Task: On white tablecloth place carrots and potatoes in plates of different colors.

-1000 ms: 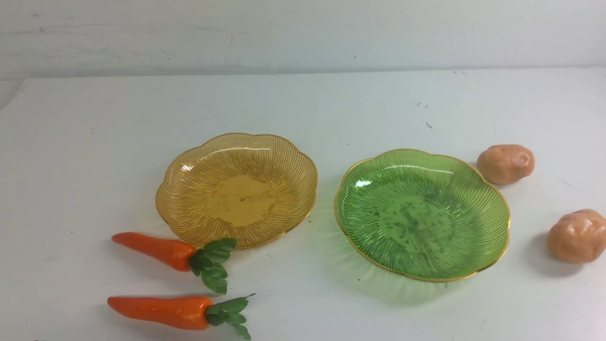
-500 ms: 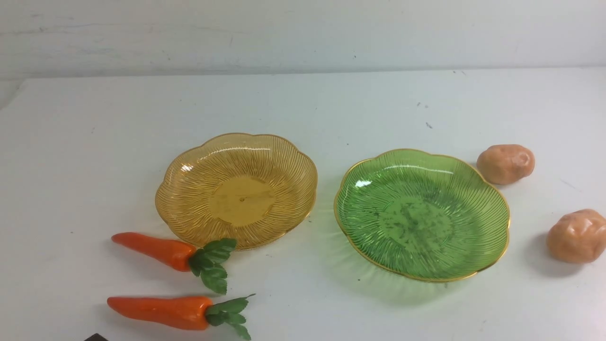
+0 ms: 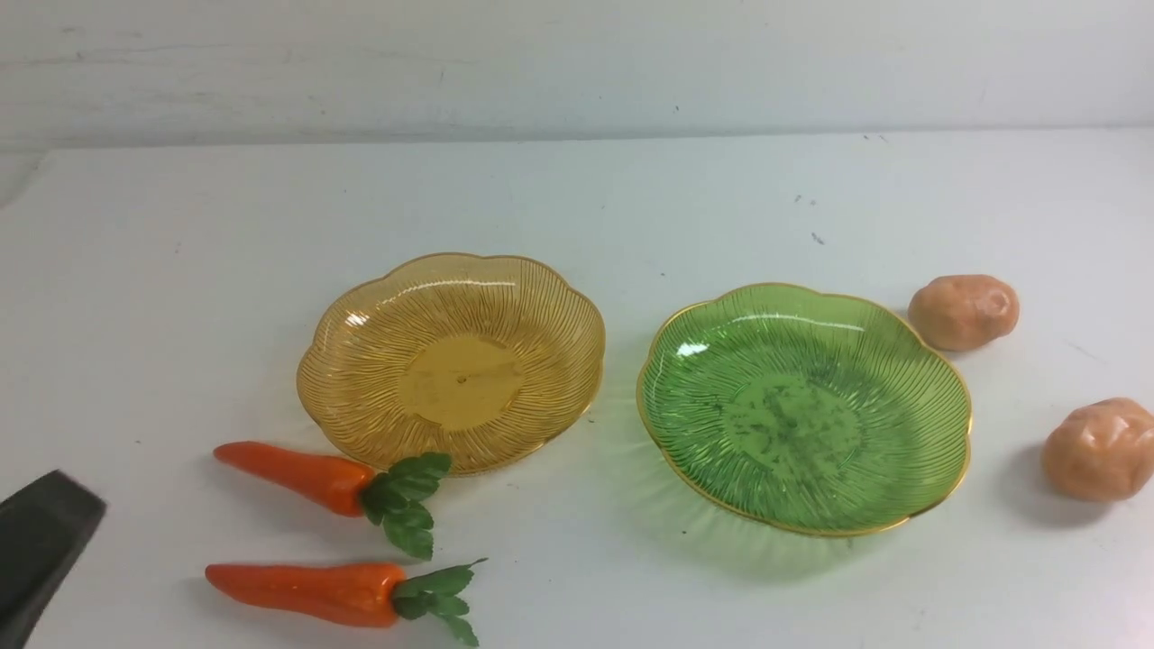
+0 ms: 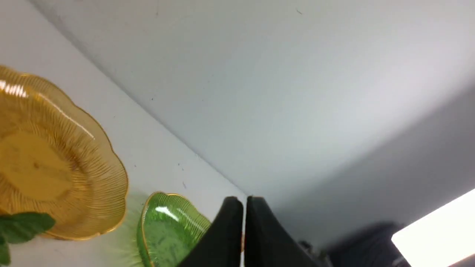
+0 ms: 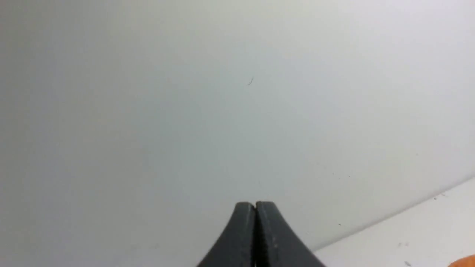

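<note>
Spread your pressed-together left hand (image 4: 244,202), then straddle the thick middle of the nearer carrot (image 3: 302,593) at its 3 o'clock.

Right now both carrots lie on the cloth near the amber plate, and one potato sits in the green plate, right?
No. The front view shows the green plate empty; the far potato and the near potato lie on the white tablecloth to its right. The far carrot and near carrot do lie by the amber plate.
</note>
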`<state>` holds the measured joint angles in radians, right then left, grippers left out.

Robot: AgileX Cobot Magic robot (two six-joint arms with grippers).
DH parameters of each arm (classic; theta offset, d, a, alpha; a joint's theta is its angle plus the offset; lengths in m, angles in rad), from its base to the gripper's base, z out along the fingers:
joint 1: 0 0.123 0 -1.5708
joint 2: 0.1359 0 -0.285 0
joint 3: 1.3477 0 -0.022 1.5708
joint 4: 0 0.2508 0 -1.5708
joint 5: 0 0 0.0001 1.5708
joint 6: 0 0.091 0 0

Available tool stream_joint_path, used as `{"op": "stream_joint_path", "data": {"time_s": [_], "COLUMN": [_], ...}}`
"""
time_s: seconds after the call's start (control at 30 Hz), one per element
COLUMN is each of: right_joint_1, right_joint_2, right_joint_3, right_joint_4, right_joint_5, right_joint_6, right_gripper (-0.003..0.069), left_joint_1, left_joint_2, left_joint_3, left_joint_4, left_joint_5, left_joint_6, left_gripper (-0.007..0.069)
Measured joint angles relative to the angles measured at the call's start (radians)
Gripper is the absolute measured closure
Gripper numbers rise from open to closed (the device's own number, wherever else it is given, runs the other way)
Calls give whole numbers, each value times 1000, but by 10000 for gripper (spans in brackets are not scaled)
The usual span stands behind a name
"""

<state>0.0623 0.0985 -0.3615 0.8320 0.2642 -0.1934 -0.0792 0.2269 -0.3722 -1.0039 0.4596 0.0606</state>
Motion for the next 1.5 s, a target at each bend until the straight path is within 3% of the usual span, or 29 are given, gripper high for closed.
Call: {"op": "stream_joint_path", "data": {"time_s": [0.1,0.23,0.33,0.4,0.6,0.83,1.2,1.33,1.5], "right_joint_1": [0,0,0,0,0,0,0,0,0], "right_joint_2": [177,411,559,625,733,761,762,762,762], "right_joint_3": [-121,-216,-283,-306,-315,-316,-316,-316,-316], "right_joint_4": [-121,-289,-381,-407,-420,-420,-420,-420,-420], "right_joint_5": [241,498,647,697,748,746,729,727,727], "right_joint_6": [-72,-88,-89,-90,-90,-95,-101,-101,-101], "right_gripper": [674,674,674,674,674,674,674,674,674], "left_joint_1": [0,0,0,0,0,0,-47,-95,-141], "left_joint_2": [269,636,856,970,1159,1243,1265,1309,1368], "left_joint_3": [-108,-281,-449,-520,-564,-566,-566,-566,-566], "left_joint_4": [155,495,708,777,748,607,691,696,712], "left_joint_5": [332,676,752,752,752,751,623,575,535], "left_joint_6": [85,223,266,266,298,377,441,562,720], "left_gripper": [627,627,627,627,627,613,356,268,223]}}
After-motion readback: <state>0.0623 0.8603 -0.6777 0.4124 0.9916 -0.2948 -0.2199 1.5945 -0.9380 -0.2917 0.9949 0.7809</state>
